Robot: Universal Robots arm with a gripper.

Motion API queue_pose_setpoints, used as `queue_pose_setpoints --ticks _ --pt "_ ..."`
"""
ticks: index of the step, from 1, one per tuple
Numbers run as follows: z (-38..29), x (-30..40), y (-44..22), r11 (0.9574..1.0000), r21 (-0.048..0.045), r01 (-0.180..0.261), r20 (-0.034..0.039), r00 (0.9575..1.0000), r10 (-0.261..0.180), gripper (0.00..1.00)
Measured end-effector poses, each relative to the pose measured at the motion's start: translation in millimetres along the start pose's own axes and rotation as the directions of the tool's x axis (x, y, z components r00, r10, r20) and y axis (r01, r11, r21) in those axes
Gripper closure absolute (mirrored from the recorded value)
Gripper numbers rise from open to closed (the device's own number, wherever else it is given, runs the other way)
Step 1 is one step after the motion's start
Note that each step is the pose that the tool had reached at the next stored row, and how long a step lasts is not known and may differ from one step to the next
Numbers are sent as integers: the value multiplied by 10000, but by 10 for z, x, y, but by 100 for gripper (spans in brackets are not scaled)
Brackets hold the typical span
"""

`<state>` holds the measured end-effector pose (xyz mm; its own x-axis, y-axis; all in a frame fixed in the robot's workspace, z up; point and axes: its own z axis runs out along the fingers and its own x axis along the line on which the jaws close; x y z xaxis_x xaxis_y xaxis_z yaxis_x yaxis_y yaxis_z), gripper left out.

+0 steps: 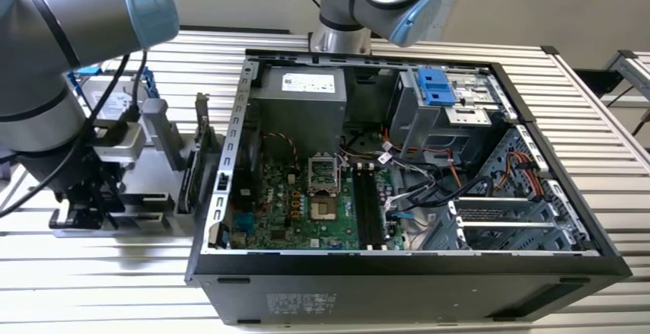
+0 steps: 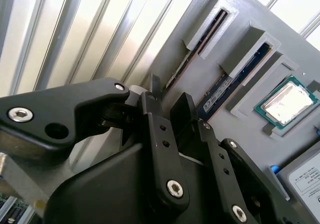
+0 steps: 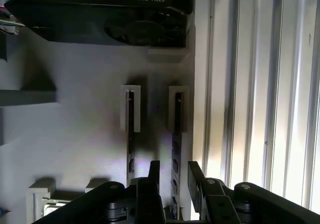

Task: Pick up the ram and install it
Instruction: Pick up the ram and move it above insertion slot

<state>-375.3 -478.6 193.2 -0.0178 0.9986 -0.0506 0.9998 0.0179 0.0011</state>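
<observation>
In the exterior view, the black two-fingered gripper [image 1: 90, 211] hangs over a flat grey plastic tray [image 1: 152, 168] at the exterior view's lower left, beside an open black computer case [image 1: 406, 281]. In the second wrist view, its jaws stand slightly open astride the ram [image 2: 196, 43], a long thin circuit-board stick on edge in the tray's outermost slot; a second blue stick [image 2: 226, 86] fills the neighbouring slot. In the first wrist view, the ram [image 3: 176, 144] runs between the parted fingertips [image 3: 154, 170], which do not clamp it.
</observation>
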Motion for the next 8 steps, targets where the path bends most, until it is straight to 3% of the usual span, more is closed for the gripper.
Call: queue_pose_setpoints --ticks 8 --pt "15 1 0 10000 -3 45 -2 10000 -45 0"
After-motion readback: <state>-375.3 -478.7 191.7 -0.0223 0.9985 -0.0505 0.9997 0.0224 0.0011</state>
